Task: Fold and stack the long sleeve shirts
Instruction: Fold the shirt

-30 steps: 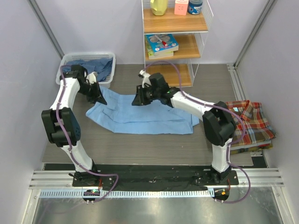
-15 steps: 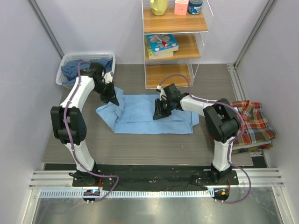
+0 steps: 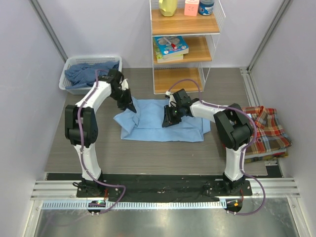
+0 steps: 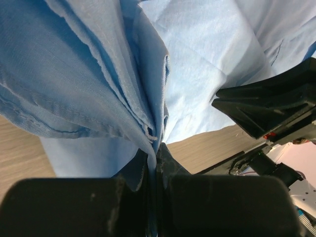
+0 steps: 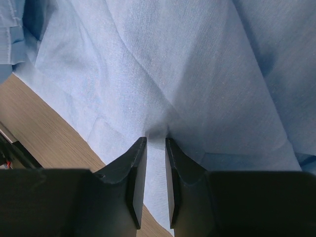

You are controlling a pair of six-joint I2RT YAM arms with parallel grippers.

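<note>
Pinching a bunched fold of the light blue shirt (image 3: 148, 129) between fully closed jaws, the left gripper (image 3: 132, 107) held the garment's left edge raised off the table (image 3: 148, 154). In the left wrist view several layers of that cloth ran down into the left gripper (image 4: 155, 150). The shirt itself lay partly folded across the middle of the table, nearer the far edge than the near one. The right gripper (image 3: 167, 122) was tipped down onto the shirt's middle; in its own wrist view the jaws stood only narrowly apart, with a pucker of blue cloth gathered at the tips (image 5: 155, 140). A folded plaid shirt (image 3: 269, 131) lay at the table's right edge, well apart from the blue one. A white basket (image 3: 94, 58) in the far left corner held darker blue shirts (image 3: 84, 74).
</note>
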